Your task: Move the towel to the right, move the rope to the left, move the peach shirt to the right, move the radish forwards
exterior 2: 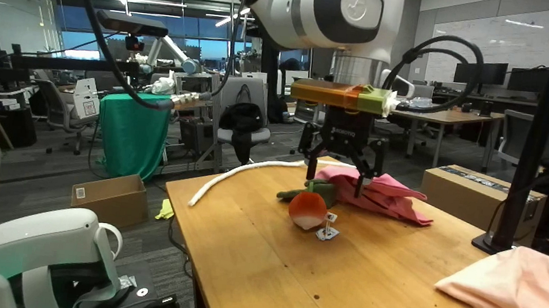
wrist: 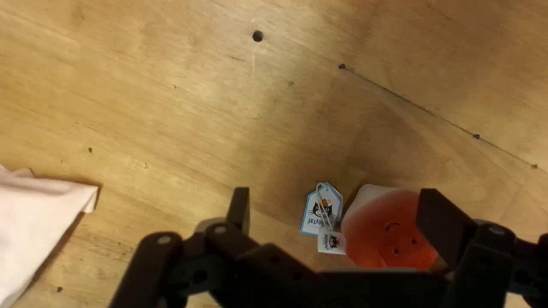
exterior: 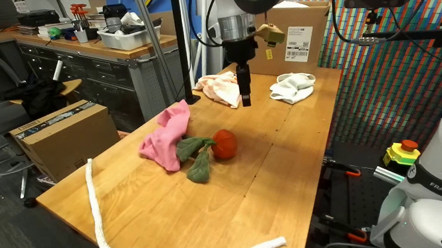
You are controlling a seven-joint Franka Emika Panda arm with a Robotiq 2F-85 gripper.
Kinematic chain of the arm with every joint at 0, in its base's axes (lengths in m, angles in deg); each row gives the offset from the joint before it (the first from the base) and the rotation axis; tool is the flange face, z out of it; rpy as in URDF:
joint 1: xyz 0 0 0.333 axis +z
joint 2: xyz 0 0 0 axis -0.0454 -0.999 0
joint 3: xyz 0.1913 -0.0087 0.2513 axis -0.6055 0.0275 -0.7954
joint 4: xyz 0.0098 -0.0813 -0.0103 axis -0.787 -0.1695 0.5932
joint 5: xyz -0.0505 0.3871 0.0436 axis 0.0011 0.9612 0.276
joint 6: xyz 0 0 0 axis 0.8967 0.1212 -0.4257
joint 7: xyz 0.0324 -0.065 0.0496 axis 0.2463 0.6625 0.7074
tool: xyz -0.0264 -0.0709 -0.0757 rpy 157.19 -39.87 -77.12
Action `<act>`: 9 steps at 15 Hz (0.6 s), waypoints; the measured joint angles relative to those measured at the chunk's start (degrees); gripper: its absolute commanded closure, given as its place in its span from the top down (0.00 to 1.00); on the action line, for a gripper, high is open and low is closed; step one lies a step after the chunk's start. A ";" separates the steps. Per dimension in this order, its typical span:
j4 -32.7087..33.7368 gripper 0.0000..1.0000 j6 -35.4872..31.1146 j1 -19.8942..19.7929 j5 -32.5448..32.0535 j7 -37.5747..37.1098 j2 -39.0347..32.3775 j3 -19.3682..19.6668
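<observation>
1. Jaws stand wide apart, gripping nothing, pointing down above the table (exterior: 221, 209) near a round red fabric radish (exterior: 225, 144) with floppy grey-green leaves (exterior: 199, 168).
2. That radish lies on its side around the middle of the table; its floppy top, I'd guess, could hardly prop it upright. The leaves reach the crumpled bright pink cloth (exterior: 168, 141) and seem to touch it. A small white printed paper tag (wrist: 323, 209) lies beside the radish.
3. With the jaws so near, I take moving the radish forwards to be the step in hand; whether it's done, I can't tell.
4. Farther along, a crumpled pale peach-cream fabric shirt (exterior: 219, 89) lies near the foot of an upright black post (exterior: 184, 62); a small bunched white cloth towel (exterior: 292, 88) lies near but not touching it, close to a brown cardboard box (exterior: 277, 58).
5. At the opposite end, a long, thick, white cord-like rope (exterior: 98, 225) bends along the table's edge.
6. Shirt and towel one way, rope the other: to me that reads as the sorting to right and left the task asks for, with the radish between.
</observation>
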 measured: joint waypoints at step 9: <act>-4.38 1.00 -15.43 4.56 -7.82 -2.55 -5.10 -4.77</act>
